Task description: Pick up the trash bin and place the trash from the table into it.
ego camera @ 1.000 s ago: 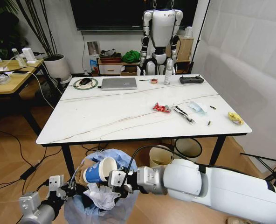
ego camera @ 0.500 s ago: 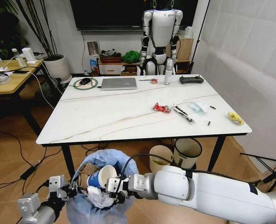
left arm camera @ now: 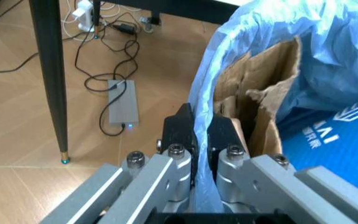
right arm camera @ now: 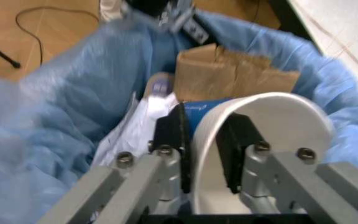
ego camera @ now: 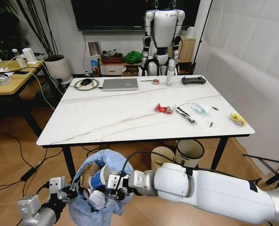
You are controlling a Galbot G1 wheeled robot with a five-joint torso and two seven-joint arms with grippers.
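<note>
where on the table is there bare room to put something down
The white table is bare across its near-left half, from the front edge back toward the silver laptop. The right side is crowded: red wrapper, light-blue mask and yellow scrap, with a black controller at the back.

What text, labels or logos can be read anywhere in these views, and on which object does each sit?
Blue paper cup, its rim loose between the right gripper's opening fingers inside the blue-lined round trash bin: white printed letters, too blurred and cropped to read.
Brown cardboard box in the bin: no print visible.
Red wrapper on the white table: too small to read.
</note>
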